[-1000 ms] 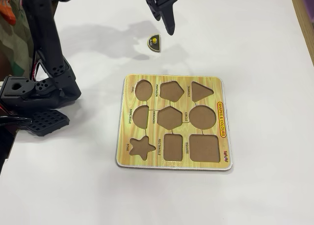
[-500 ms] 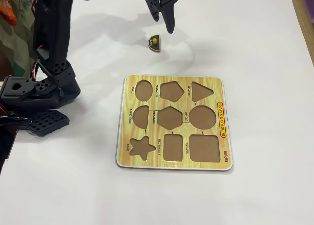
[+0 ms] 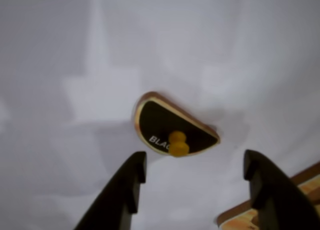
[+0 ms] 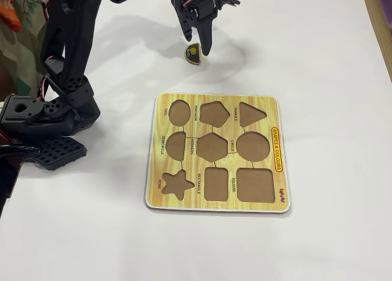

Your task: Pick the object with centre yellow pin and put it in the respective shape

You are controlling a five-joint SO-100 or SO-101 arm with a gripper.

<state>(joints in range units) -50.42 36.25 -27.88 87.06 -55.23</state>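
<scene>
The semicircle piece point(image 4: 193, 53) is lying flat on the white table point(image 4: 318, 60), well apart from the yellow shape board point(image 4: 278, 171) and beyond its top edge in the fixed view, with its yellow knob point(image 3: 178, 143) standing up at the middle. The gripper point(image 3: 192, 177) is hanging just above it with its fingers point(image 3: 131, 180) partly open and grasping nothing. In the wrist view the piece is sitting slightly ahead of the fingertips and between their lines, a little nearer the left-hand finger; its straight edge is running diagonally, from upper left down to lower right, so the long axis is lying skewed to the gap between the fingers. The knob, not the flat body, looks like the likelier thing to close on, and a short advance plus descent seems needed to bring it between the tips. The semicircle cutout point(image 4: 176, 144) is waiting empty in the board's left column, middle row. The wrist view is blurred, the printed word on the piece is partly covered by the knob, and only a corner of the board is showing there.
</scene>
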